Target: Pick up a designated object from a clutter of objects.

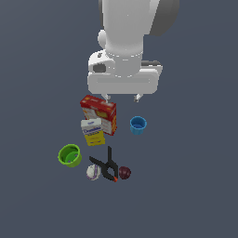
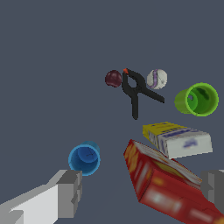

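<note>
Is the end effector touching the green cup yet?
Apart. The exterior view shows the end effector hanging above the red cracker box, with boxes between it and the green cup. Its fingers are spread with nothing between them.

Green cup (image 1: 69, 155) stands clear; nearest obstacles ball (image 1: 93, 172), clamp (image 1: 108, 165).

No legible text on boxes (image 1: 98, 119)

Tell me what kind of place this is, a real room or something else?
Most likely a simulated test scene, not a real room: a flat, featureless grey floor, household clutter such as a red cracker box and a lime-green cup, and a smooth white robot arm overhead.
</note>
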`<state>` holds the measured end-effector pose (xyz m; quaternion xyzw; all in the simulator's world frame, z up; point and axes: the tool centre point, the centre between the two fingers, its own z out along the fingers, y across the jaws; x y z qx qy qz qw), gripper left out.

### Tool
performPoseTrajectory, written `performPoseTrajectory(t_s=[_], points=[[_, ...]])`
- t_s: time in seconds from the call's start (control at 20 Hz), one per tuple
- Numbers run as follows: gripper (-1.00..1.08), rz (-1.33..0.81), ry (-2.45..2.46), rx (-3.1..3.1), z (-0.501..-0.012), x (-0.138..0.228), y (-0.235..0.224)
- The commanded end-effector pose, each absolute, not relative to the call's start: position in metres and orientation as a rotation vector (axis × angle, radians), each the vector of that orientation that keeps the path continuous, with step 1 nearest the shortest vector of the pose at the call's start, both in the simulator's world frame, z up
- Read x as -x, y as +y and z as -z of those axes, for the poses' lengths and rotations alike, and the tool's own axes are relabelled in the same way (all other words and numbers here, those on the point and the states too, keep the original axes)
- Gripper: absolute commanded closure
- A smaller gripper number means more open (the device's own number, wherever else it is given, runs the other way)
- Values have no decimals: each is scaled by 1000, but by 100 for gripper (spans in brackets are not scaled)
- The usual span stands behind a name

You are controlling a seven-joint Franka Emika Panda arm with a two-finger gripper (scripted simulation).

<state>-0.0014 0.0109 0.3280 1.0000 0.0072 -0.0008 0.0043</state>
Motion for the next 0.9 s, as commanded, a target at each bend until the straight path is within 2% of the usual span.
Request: performPoseTrajectory(t_s=[0.0,0.5,0.85], points=[[-20,3,22,-3133,-328,1,11],[-20,9,-44,-3142,-322,1,-2],[-20,-12,-123,-3132,-306,-14,-16]])
